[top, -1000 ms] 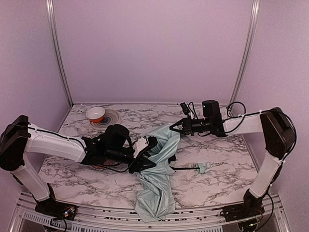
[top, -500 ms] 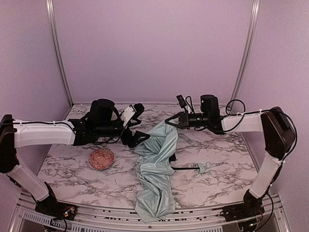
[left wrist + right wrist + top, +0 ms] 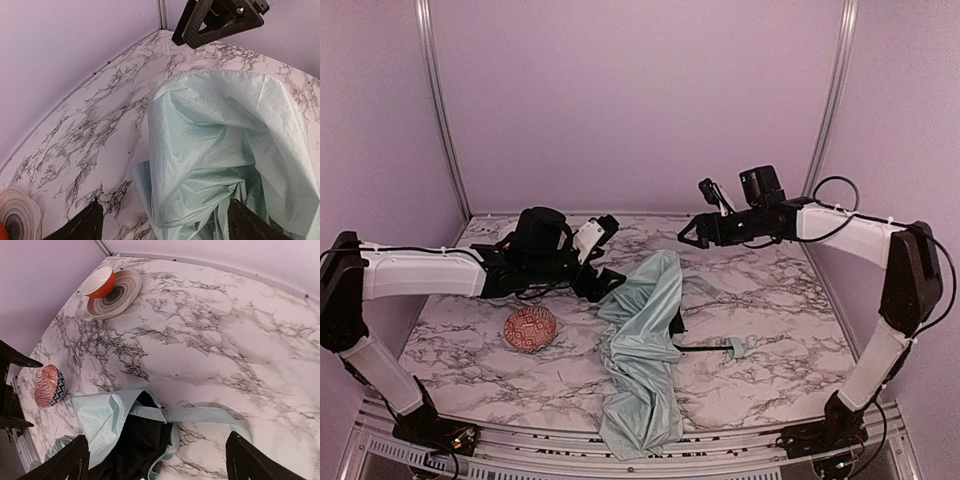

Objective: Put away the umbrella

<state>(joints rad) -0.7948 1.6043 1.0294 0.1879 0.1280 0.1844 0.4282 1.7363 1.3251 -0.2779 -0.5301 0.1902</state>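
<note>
Top external view shows one umbrella point(image 3: 640, 340) and one patterned bowl point(image 3: 531, 328); right wrist view shows one orange bowl point(image 3: 98, 282) on one plate point(image 3: 124, 294). My left gripper point(image 3: 606, 254) and right gripper point(image 3: 695, 213) both have jaws spread wide, empty.

Umbrella point(image 3: 642, 345) lies collapsed mid-tabletop point(image 3: 775, 300), mint fabric crumpled and trailing over the near edge. Thin black shaft sticks out to the right and ends at the small handle point(image 3: 735, 348). Left pincer point(image 3: 608, 254) is just beside the fabric's upper left edge, jaws spread (contact unclear). Right pincer point(image 3: 694, 213) is raised beyond the fabric's far end, jaws apart, holding nothing. Patterned bowl point(image 3: 531, 327) sits left of the umbrella, apart from it.
</note>
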